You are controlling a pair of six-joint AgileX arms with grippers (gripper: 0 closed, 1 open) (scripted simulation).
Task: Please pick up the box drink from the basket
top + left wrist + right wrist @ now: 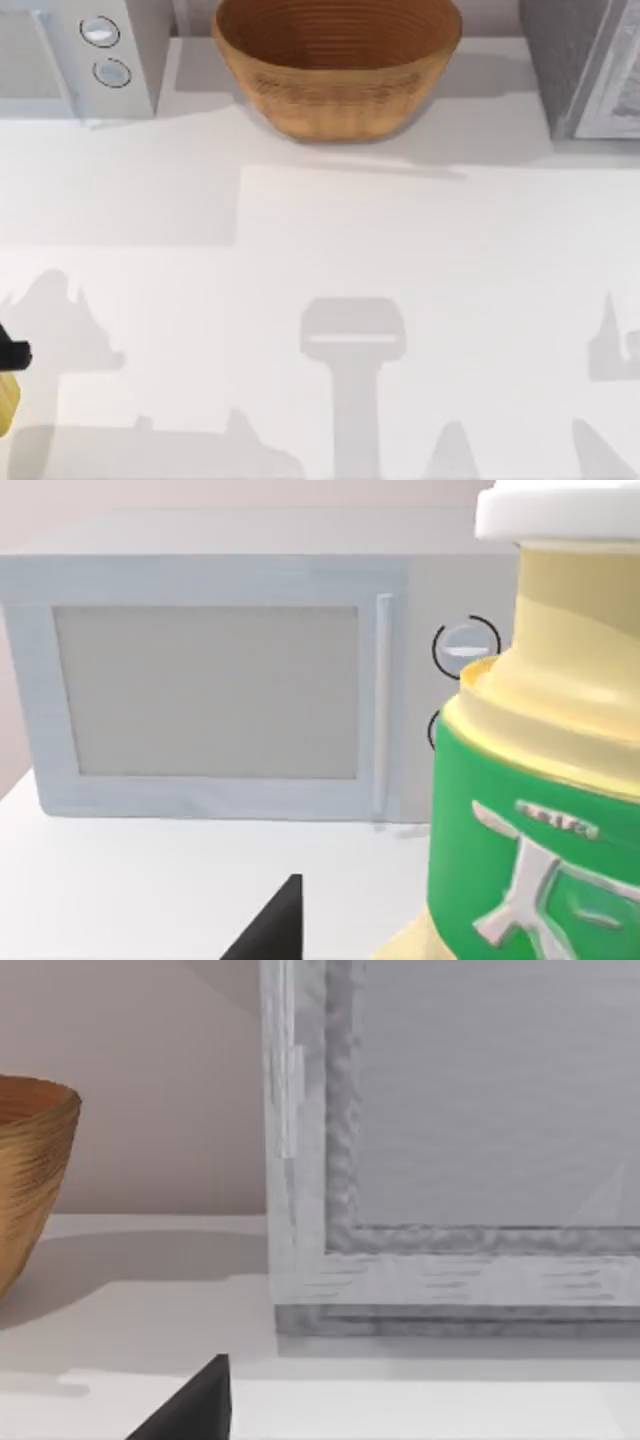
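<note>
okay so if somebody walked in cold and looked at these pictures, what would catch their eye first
Probably the big woven wicker basket, at the back of the table in the middle in the top view, its ribbed inside showing no carton. Next, the yellow bottle with a green label and white cap, looming close in the left wrist view in front of the grey microwave with two round knobs. A grey framed appliance stands right of the basket.
</note>
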